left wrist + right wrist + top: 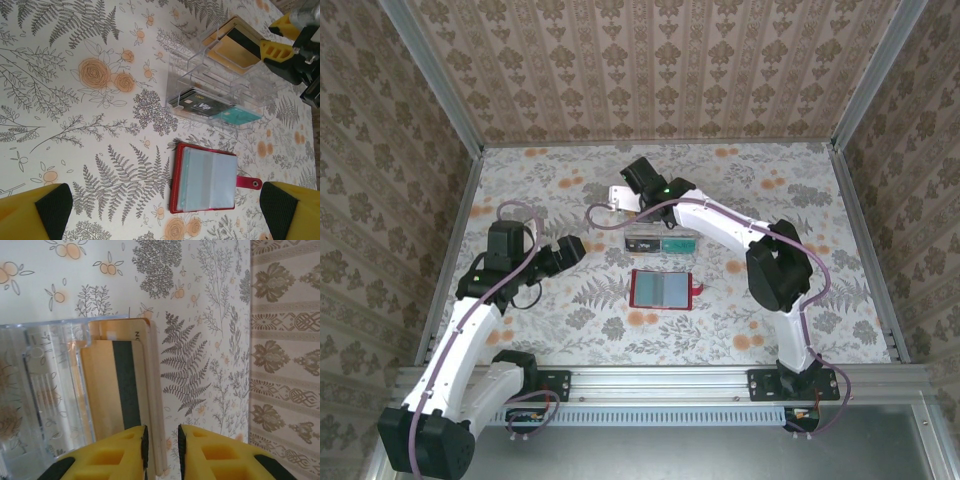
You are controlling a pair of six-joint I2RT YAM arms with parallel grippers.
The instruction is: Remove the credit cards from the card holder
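The table (550,200) is covered from edge to edge with a pale sheet printed with grey ferns and orange flowers. Two things lie directly on it, both near the middle. A clear plastic tray (660,241) with several compartments sits on the far side. Just nearer the arm bases, and not touching the tray, a red card holder (661,288) lies open and flat. Its grey-blue inside faces up and its small red tab sticks out to the right.

The desk (570,330) wears a pale cover printed with grey ferns and orange blossoms. Beige damask-papered walls (660,70) rise around it, framed by metal posts (430,70). A metal rail (660,385) edges its near side.
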